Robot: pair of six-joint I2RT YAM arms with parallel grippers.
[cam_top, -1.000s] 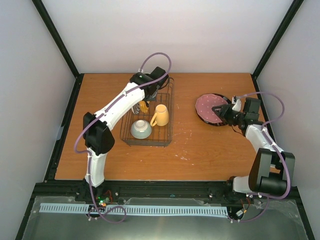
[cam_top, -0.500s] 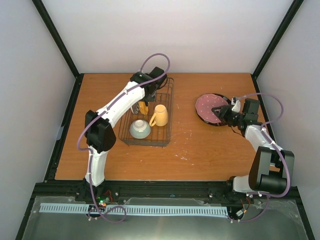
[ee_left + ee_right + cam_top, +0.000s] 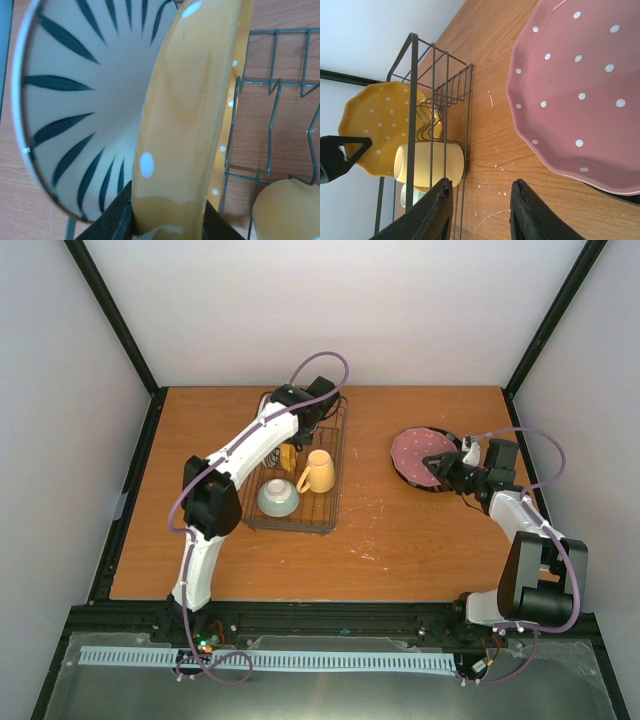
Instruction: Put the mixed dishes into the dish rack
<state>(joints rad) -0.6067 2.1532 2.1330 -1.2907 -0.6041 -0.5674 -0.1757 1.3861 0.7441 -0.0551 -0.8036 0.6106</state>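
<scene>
1. Orange-yellow scalloped plate point(image 3: 185, 125): we are seating it on edge in the dish rack point(image 3: 271, 135), with the left tool point(image 3: 167, 222) clamping its rim.
2. We are reckoning a clean release comes next; the right tool point(image 3: 480, 210) is gaping near the pink plate point(image 3: 580, 90).

No readable text, label, brand or number shows anywhere.

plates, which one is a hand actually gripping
The orange-yellow scalloped plate with white dots: it stands on edge, clamped in the left hand. The striped plate beside it and the pink plate before the open right hand are ungripped.
</scene>
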